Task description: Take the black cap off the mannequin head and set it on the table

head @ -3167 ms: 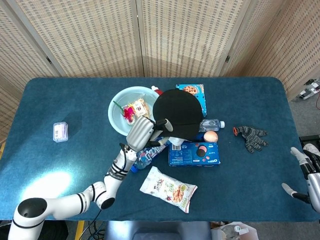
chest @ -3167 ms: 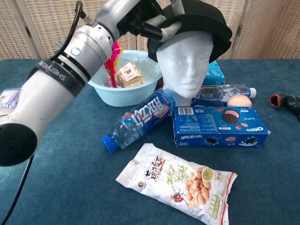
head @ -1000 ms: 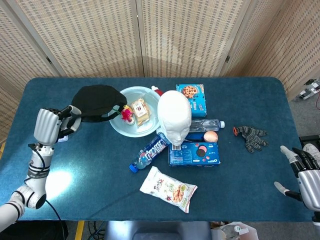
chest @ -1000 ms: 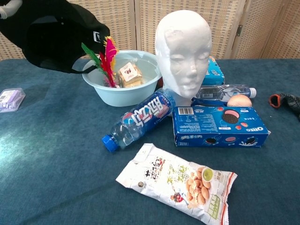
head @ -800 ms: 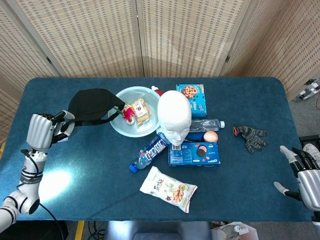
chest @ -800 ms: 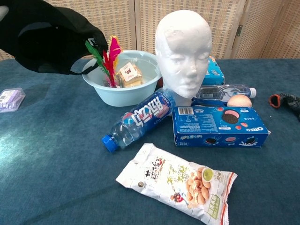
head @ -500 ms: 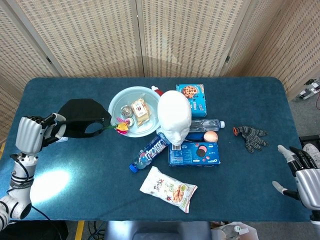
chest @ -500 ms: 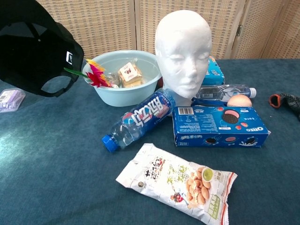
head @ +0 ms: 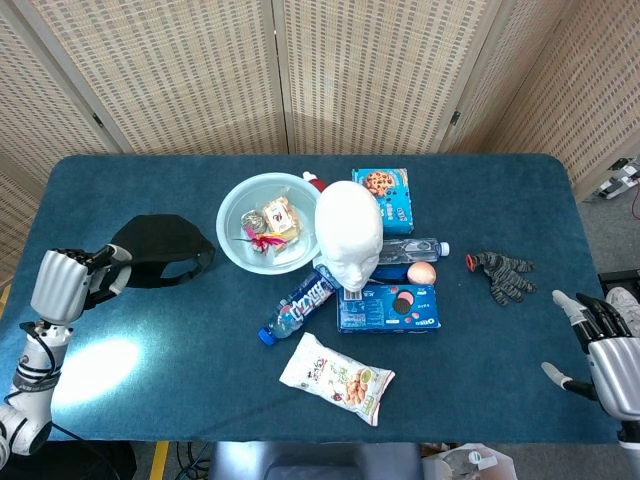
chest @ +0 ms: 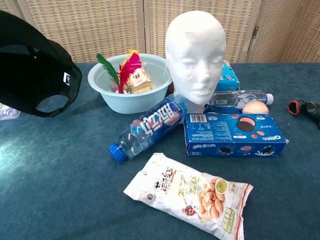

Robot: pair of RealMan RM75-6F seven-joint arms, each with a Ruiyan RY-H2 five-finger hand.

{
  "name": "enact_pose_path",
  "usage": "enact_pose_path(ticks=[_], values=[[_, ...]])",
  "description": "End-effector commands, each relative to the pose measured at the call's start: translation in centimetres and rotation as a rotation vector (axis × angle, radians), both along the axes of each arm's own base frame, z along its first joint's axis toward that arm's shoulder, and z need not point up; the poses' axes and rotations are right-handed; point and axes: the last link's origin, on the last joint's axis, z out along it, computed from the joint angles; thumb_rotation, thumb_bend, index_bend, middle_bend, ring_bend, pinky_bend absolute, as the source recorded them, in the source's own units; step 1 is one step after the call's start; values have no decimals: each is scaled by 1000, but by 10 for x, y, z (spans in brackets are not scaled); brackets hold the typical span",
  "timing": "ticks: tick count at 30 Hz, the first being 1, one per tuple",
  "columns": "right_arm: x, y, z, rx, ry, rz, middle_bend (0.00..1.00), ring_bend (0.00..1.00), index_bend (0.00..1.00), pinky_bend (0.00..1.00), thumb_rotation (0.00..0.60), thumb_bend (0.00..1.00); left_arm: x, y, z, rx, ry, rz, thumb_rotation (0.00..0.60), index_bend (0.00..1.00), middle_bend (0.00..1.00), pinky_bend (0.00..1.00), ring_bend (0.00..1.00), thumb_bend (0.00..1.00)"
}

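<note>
One hand is doing the work: my left hand (head: 62, 283) sits at the table's left edge, fingers curled onto the brim end of the black cap (head: 158, 251). The cap hangs just to the right of that hand and a little farther from me, tilted, its round crown up and its back opening with the strap facing the bowl. In the chest view the cap (chest: 31, 65) is dark and matte with a small white tag on its side, and I can see into the hollow underside; whether its lower edge touches the cloth I cannot tell.

Beyond the cap to the right comes the pale blue bowl (head: 232, 240), near but apart from it, then the bare white mannequin head (head: 349, 233), upright. Open blue table (head: 150, 350) spreads in front of my left hand and toward me, with a bright patch of light on it. Past the head lie a water bottle (head: 300, 304) and a blue biscuit box (head: 389, 307); nearer to me than the head lies a snack bag (head: 337, 377).

My right hand (head: 607, 352) rests off the table's right edge, fingers spread, holding nothing, a dark glove (head: 503, 274) lying nearest it.
</note>
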Motion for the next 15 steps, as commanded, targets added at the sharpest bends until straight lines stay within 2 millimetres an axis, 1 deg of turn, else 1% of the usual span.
enact_pose_path(ticks=[1,7,15], values=[[0,0,-1,2,-1,0,208,108,86,155,600,134,-4,-5,-9,-29,34,3,600,661,1000,1000,1000,563],[0,2,0,-4,2,-2,208,108,85,155,600,133,-15,-12,-36,-96,131,12,600,662,1000,1000,1000,563],[-1,3,0,-3,0,-10,208,108,85,155,600,133,-26,-17,-68,-189,217,53,600,666,1000,1000,1000,557]])
